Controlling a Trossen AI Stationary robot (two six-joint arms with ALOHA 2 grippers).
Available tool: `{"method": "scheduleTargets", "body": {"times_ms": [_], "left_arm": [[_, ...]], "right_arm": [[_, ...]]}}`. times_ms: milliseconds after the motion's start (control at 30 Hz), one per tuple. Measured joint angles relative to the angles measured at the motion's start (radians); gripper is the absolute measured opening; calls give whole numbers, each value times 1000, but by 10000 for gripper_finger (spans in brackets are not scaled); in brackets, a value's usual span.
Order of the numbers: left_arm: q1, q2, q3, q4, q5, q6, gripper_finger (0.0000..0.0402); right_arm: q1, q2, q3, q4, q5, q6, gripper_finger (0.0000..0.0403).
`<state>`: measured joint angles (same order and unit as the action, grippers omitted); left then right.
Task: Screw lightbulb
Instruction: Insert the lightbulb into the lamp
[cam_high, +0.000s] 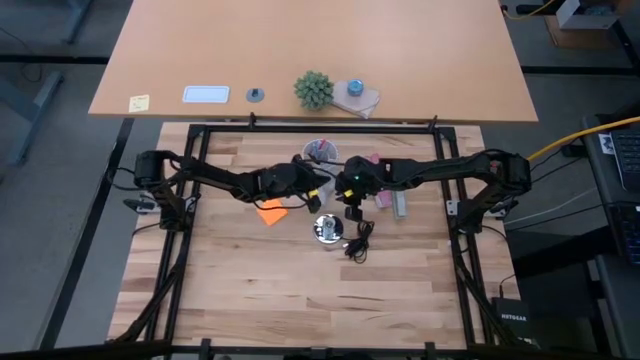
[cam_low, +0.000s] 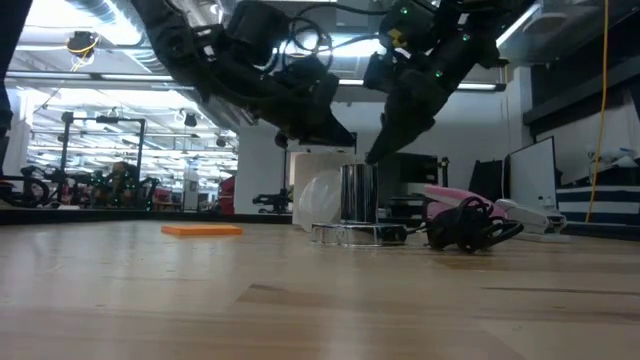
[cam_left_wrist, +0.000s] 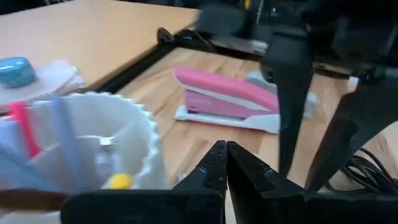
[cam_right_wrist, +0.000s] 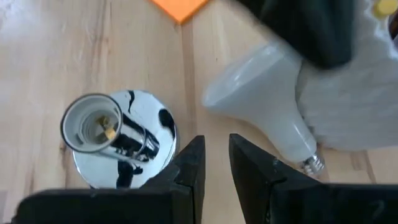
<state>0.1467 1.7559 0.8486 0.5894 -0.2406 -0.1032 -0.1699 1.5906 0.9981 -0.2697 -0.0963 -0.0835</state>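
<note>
1. Nearest my right wrist camera, the right end effector (cam_right_wrist: 214, 168) hangs slightly parted, gripping nothing, above the chrome lamp socket (cam_right_wrist: 99, 127).
2. The lightbulb (cam_right_wrist: 261, 93) lies on the counter (cam_high: 260, 290) just beside the socket, not yet screwed in.
3. My left end effector (cam_left_wrist: 225, 163) is fully closed and empty, near the white pen cup (cam_left_wrist: 93, 143).
4. I judge picking up and threading remain.

The white funnel-shaped lightbulb (cam_right_wrist: 264, 99) lies on its side, unscrewed.

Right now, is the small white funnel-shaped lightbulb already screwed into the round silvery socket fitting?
No: the right wrist view shows the small white funnel-shaped lightbulb lying on the wood beside the round silvery socket fitting, whose opening is empty.
</note>
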Motion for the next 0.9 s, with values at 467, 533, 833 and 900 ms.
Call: {"method": "scheduleTargets", "body": {"times_ms": [467, 533, 833, 900], "left_arm": [[-14, 57, 38, -201, -11, -29, 1], [-23, 56, 38, -236, -14, -27, 1], [-64, -18, 33, -519, -128, -58, 1], [-75, -31, 29, -610, -153, -109, 1]], "right_arm": [[0, 0, 0, 14, -1, 0, 76], [0, 0, 0, 14, -1, 0, 76], [0, 0, -1, 5, 0, 0, 76], [0, 0, -1, 8, 9, 0, 76]]}}
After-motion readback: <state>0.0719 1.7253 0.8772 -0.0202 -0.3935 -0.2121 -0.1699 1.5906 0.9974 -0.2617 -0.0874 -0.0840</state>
